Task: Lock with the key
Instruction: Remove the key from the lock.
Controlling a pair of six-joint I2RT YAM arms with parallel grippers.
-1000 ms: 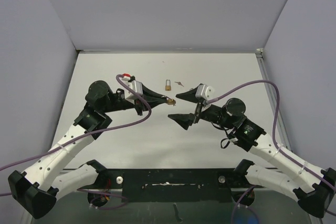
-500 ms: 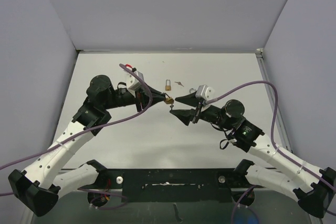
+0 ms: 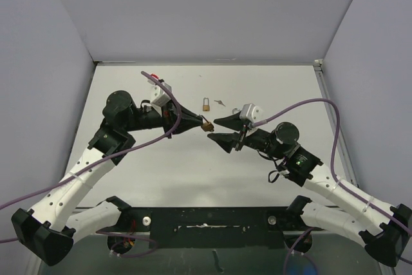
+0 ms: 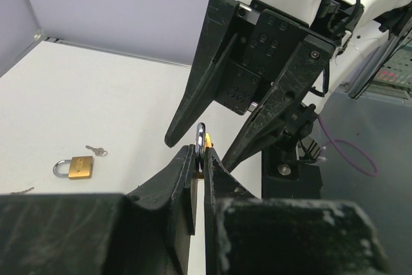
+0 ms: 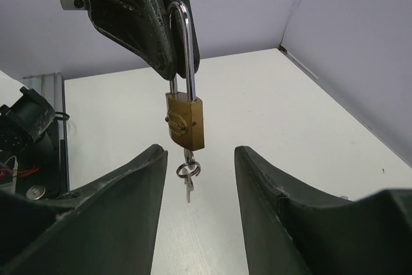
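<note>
My left gripper is shut on the steel shackle of a small brass padlock, which hangs in the air below its fingers. A key sits in the padlock's bottom, with a ring and a second key dangling from it. My right gripper is open just below the padlock. The key hangs between its two fingers and touches neither. In the left wrist view only the shackle's top shows above the closed fingertips, with the right gripper's fingers straddling it.
A second brass padlock lies flat on the white table behind the grippers, a loose small key beside it. Both also show in the left wrist view, the padlock and the key. Grey walls enclose the table.
The right gripper's jaws have narrowed from wide open and closed in around the hanging key. The left gripper has shifted slightly with the padlock still in it.
</note>
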